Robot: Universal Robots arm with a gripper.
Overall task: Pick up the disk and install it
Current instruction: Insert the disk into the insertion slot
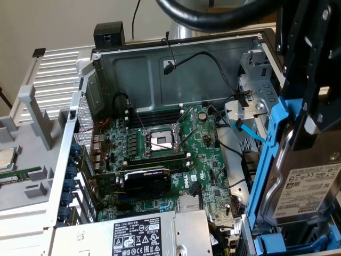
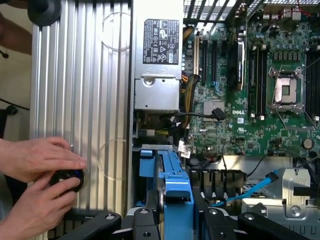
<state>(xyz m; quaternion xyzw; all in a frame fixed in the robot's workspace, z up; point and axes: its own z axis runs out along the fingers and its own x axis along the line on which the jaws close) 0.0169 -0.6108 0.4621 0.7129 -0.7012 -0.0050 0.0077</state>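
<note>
Presently the black gripper (image 2: 177, 224) of the arm is holding the disk (image 1: 308, 194), a rectangular silver-metal hard drive with a white Toshiba label, clipped in a bright blue plastic carrier frame. The jaws are pressing closed on the two sides of the blue frame, one black finger on each side, so the disk is hanging in the grip. It is standing nearly upright with a small tilt, and its label is facing the exterior camera.

The disk is hovering at the exterior view's right, over the edge of the open grey metal computer case (image 1: 176, 64) and just beside the silver perforated drive cage (image 1: 256, 98). It is not yet sitting in a bay.

Inside the case the green motherboard (image 1: 205, 160) is lying flat, with the open square processor socket (image 1: 160, 141) near its middle. The black graphics card (image 1: 146, 180) is standing beside the socket. The silver power supply box (image 1: 144, 234) with a black-and-white label is lying next to the card. A thin light-blue cable (image 1: 248, 133) is running between the motherboard and the cage.

On the ribbed silver metal panel (image 2: 80, 90) beside the case, a person is working. One hand (image 2: 37, 159) and the other hand (image 2: 32, 212) are both touching a round black knob (image 2: 67, 180).
</note>
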